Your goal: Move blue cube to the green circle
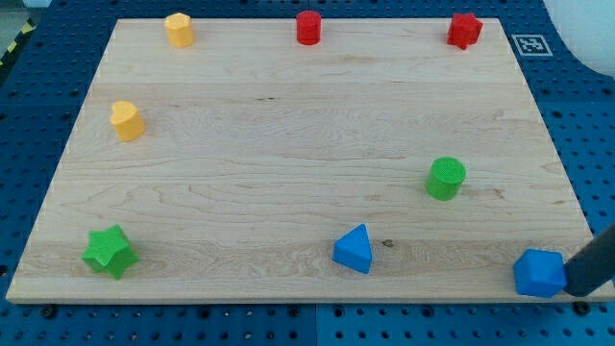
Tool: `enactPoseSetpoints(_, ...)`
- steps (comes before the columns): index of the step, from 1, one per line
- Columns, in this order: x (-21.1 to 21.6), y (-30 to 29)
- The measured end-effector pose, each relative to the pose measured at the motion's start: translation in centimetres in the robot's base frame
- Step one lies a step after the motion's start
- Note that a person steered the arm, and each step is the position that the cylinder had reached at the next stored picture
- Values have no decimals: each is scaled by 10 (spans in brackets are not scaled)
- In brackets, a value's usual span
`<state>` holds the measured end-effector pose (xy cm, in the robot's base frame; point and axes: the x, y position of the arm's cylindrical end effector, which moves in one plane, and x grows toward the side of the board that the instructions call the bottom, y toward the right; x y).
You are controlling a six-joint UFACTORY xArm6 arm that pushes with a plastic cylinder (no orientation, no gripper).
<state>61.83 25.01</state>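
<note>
The blue cube [539, 273] sits at the board's bottom right corner, near the edge. The green circle [446, 179] is a green cylinder standing up and to the left of the cube, well apart from it. My dark rod comes in from the right edge of the view, and my tip [575, 291] is just right of the blue cube, touching or almost touching its right side.
A blue triangular block [354, 249] lies at the bottom middle. A green star [109, 251] is at bottom left. A yellow block [126, 121] is at left, another yellow block [179, 30] at top left. A red cylinder [307, 27] and a red block [464, 31] stand along the top.
</note>
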Motion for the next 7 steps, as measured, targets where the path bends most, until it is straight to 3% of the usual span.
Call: enactPoseSetpoints(7,0,-137)
